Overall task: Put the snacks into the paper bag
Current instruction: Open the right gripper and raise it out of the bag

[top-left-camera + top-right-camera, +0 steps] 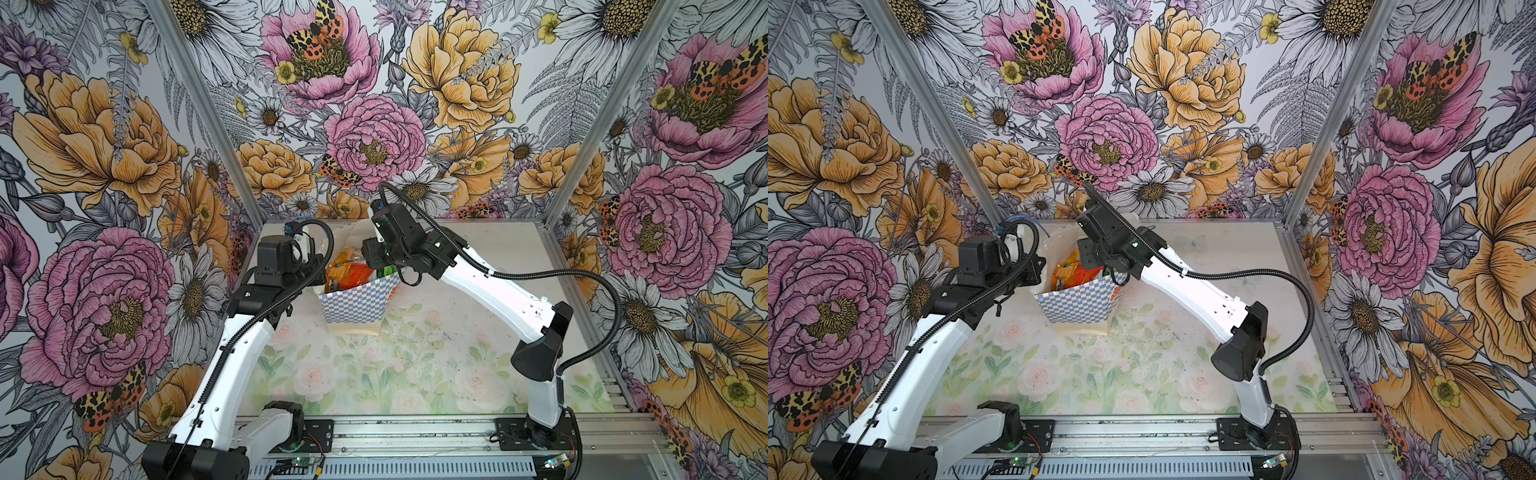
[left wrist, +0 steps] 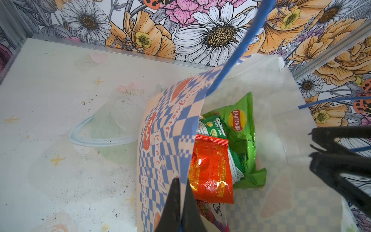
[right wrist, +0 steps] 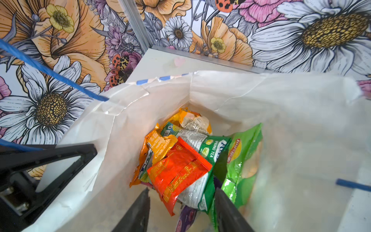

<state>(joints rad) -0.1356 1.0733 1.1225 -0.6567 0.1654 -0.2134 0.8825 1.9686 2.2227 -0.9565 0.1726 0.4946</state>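
ROBOT PACKS GIFT BAG: Nearest the camera, no packet is seen on the floral table mat point(image 1: 374, 374) in either top view. Beyond it, toward 12 o'clock on the table, the paper bag point(image 1: 353, 307) is stood with its mouth spread wide. Its checkered wall at 9 o'clock is pinched by the left gripper point(image 2: 178, 180), whose fingers are closed flat on the paper, one inside the rim and one outside. The right gripper point(image 3: 182, 192) is held over the mouth from 3 o'clock, its fingers parted roughly halfway with nothing gripped between them.

Deeper down the snacks are piled: a red sachet point(image 3: 178, 172) on top, a green-white tea pack point(image 3: 210, 148) under it, a bright green bag point(image 3: 243, 156) against the wall, orange-yellow packets point(image 3: 160, 144) behind and a purple pack point(image 3: 186, 217) partly hidden. Farthest off, the flowered back wall point(image 1: 374, 124) is seen.

The packing is judged almost finished, but trouble can be foreseen. A blue cord handle point(image 3: 351, 184) is draped close to the right gripper, and the bag could be dragged over if it is snagged on the way out. The crinkly red sachet could also be hooked and lifted by a parted finger. Should the pinch be dropped early, the thin wall may be folded inward.
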